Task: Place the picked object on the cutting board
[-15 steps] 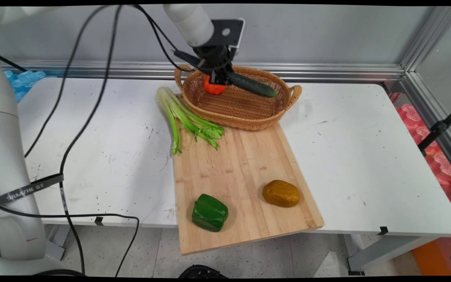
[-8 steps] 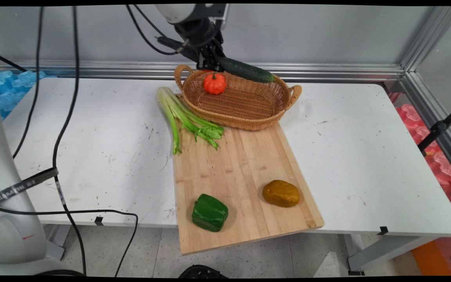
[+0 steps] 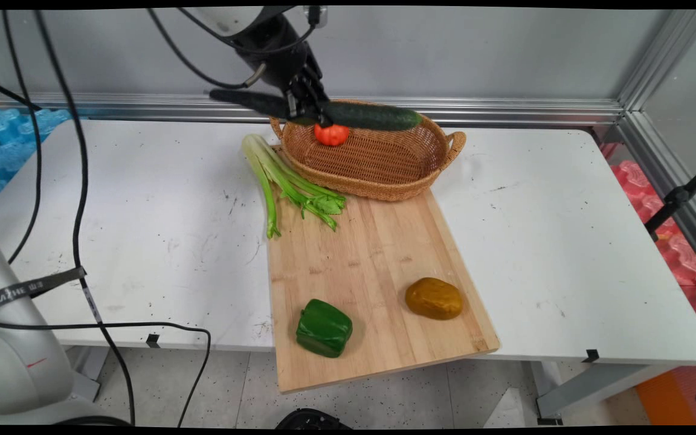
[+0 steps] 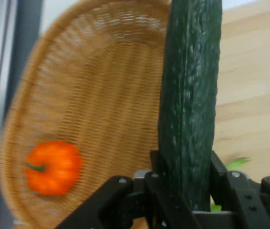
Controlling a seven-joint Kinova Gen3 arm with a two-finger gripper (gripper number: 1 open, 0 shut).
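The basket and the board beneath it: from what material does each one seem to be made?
The basket looks like woven wicker or rattan, tan and matte: fine woven rows and looped handles show. The cutting board looks like pale wood or bamboo, smooth and unvarnished, with long grain strips visible. Whether either is an imitation cannot be told from the look alone.

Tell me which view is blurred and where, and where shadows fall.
Hand view: the basket and the small orange pumpkin are smeared, while the cucumber held in the gripper stays fairly crisp. Main view: sharp overall; the green pepper and the brown potato cast only soft, faint shadows on the cutting board.
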